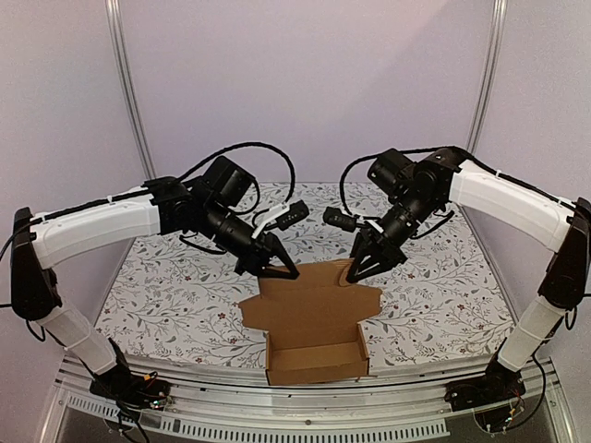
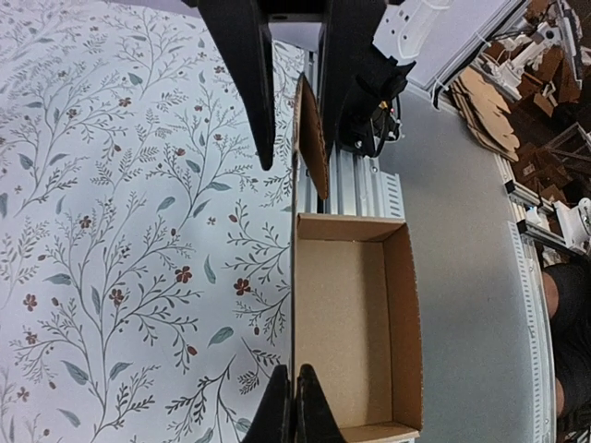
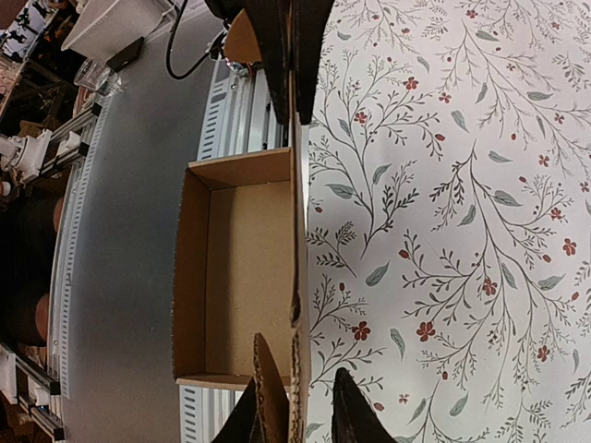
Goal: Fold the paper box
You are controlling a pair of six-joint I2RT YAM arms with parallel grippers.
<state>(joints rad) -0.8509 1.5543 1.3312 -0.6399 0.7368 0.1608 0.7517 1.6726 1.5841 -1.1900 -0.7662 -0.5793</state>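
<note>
The paper box [image 1: 314, 318] is plain brown cardboard near the table's front edge. Its open tray [image 1: 314, 355] lies flat and its lid panel [image 1: 319, 291] stands up behind it. My left gripper [image 1: 286, 270] is at the panel's top left corner. In the left wrist view that gripper [image 2: 295, 374] is shut on the panel's thin edge, beside the tray [image 2: 351, 332]. My right gripper [image 1: 362, 268] is at the top right corner. In the right wrist view its fingers [image 3: 295, 388] straddle the panel's edge [image 3: 297, 277] and a small side flap [image 3: 268, 378], with a gap on the outer side.
A floral cloth [image 1: 185, 295] covers the table. A slotted aluminium rail [image 1: 305, 406] runs along the near edge, just below the tray. Pale walls and two upright poles [image 1: 129, 92] stand behind. Spare cardboard sheets [image 2: 489, 111] lie off the table.
</note>
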